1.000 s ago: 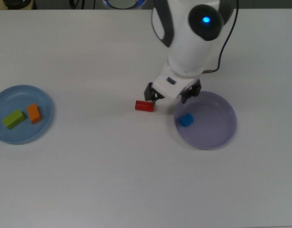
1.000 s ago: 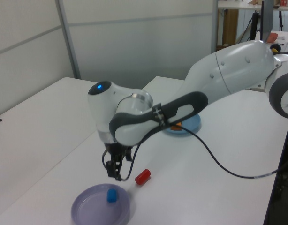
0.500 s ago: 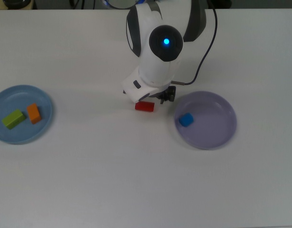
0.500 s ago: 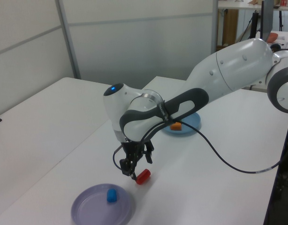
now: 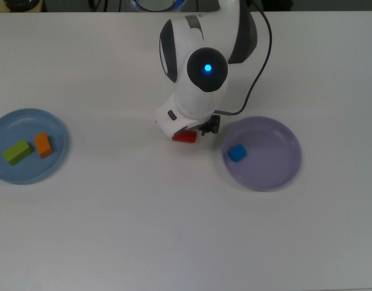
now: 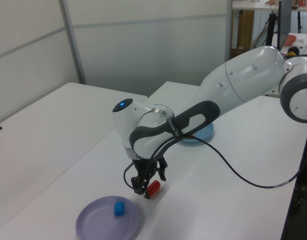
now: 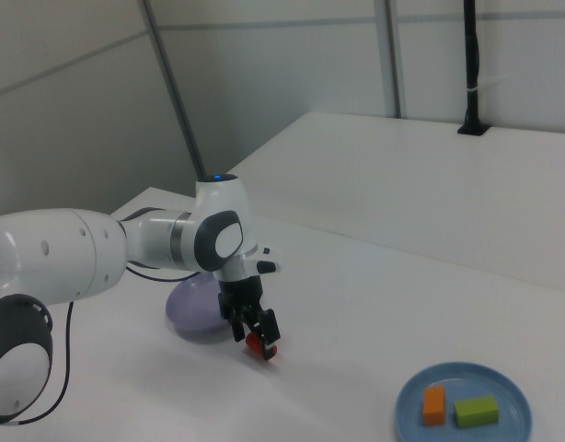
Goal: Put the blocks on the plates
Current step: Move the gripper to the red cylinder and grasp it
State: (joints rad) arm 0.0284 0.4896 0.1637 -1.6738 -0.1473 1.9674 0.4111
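We see our arm (image 6: 243, 82) bent low, its wrist (image 5: 201, 70) pointing straight down, blue light lit on top. Our gripper (image 6: 149, 186) hangs just off the surface, its dark fingers (image 7: 267, 322) spread apart, one on each side of the gap beneath the wrist.

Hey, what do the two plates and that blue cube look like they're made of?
The purple plate and the light blue plate look like smooth plastic: flat single colours, thin moulded rims and a soft sheen, though glazed ceramic cannot be ruled out. The blue cube looks solid with a matte, even colour, so painted wood or plastic; the pictures do not settle which.
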